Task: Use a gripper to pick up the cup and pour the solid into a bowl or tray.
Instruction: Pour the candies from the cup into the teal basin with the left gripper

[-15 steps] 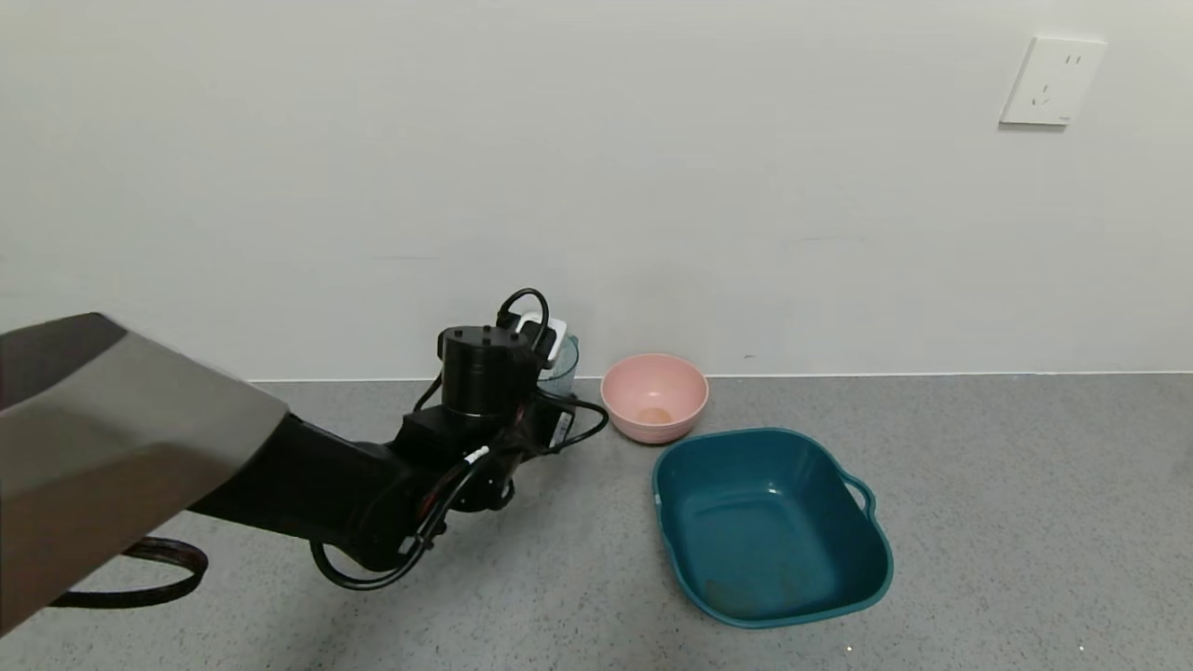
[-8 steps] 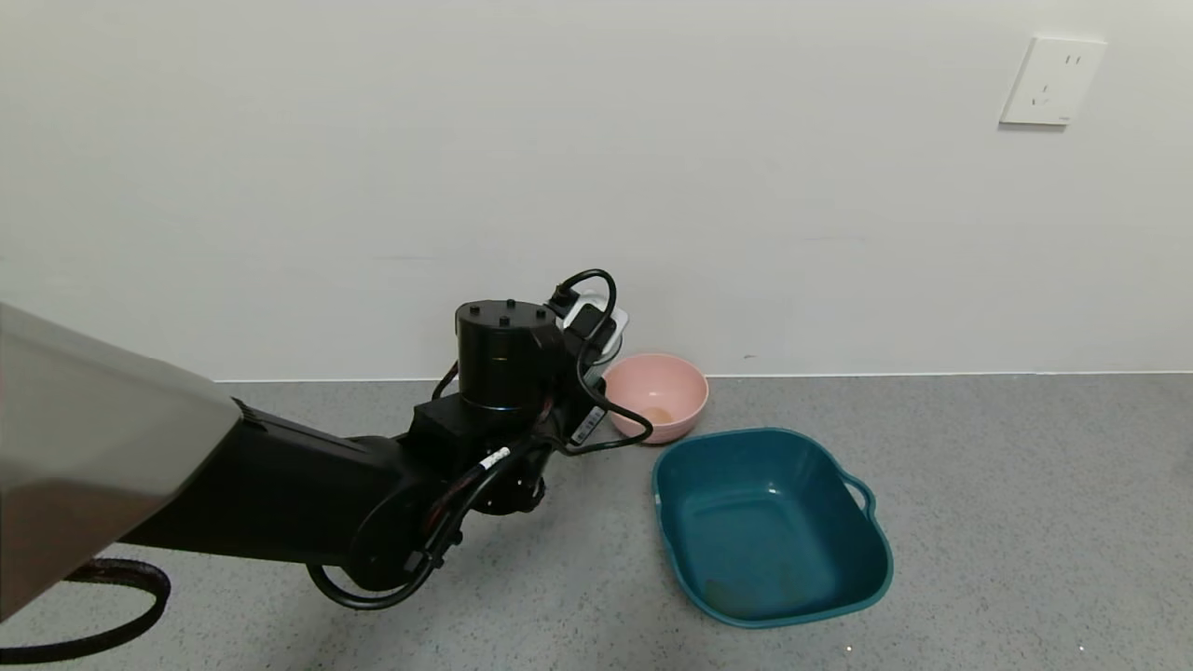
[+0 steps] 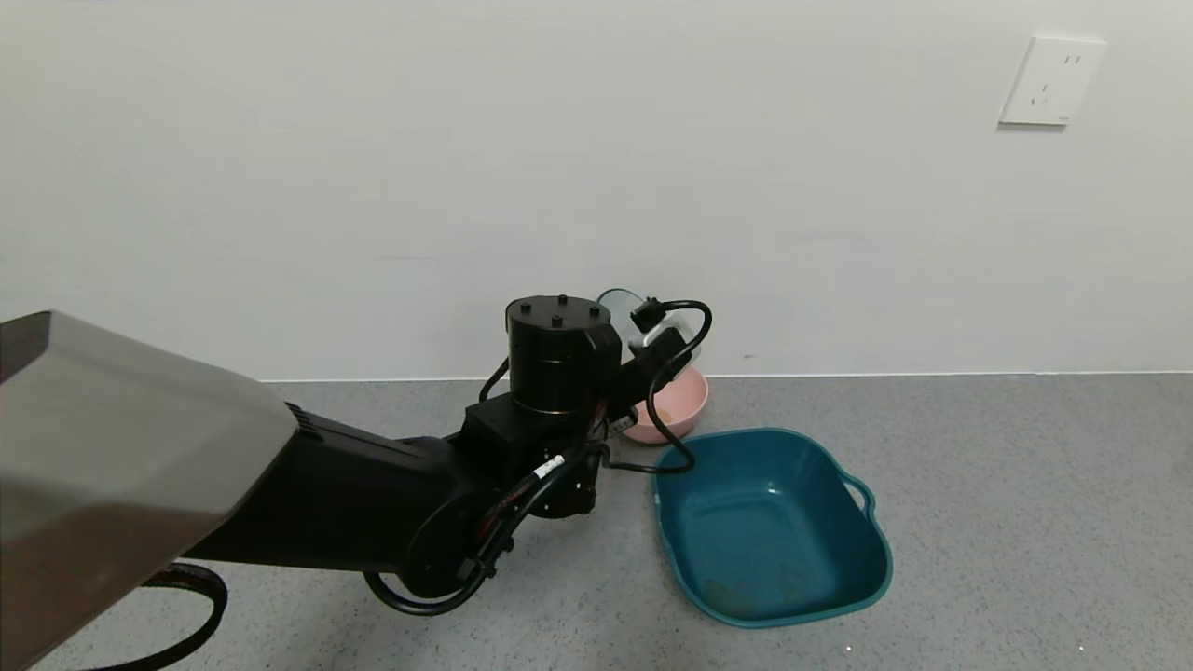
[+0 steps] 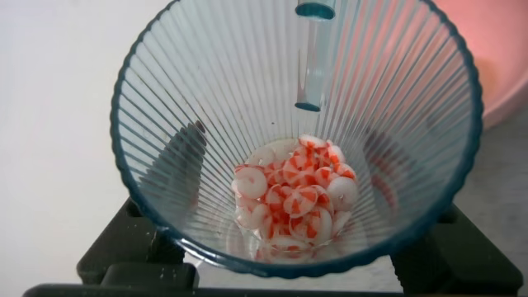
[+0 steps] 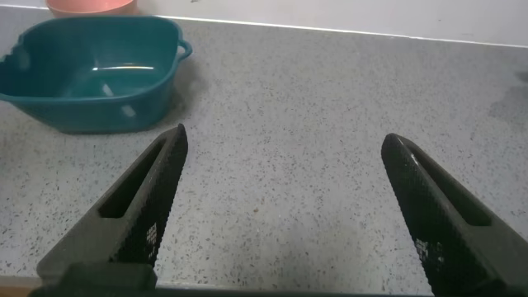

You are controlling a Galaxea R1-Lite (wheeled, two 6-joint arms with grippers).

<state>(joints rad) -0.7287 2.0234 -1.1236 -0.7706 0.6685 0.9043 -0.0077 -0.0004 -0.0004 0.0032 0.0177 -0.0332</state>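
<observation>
The left gripper [image 3: 652,340] is closed on the translucent pale blue-green ribbed plastic cup [image 4: 297,132], its dark fingers [image 4: 132,247] pressing the lower wall from both sides. The cup is held in the air above the round pink bowl [image 3: 685,410], close to the white wall. In its bottom lie the small round white and orange-red pieces [image 4: 295,198], in one heap. The large dark teal rectangular plastic tray [image 3: 774,527] stands on the grey speckled counter [image 3: 1025,522], just beside the pink bowl. The right gripper [image 5: 285,206] hangs over bare counter with its two fingers spread wide, well apart from the tray
</observation>
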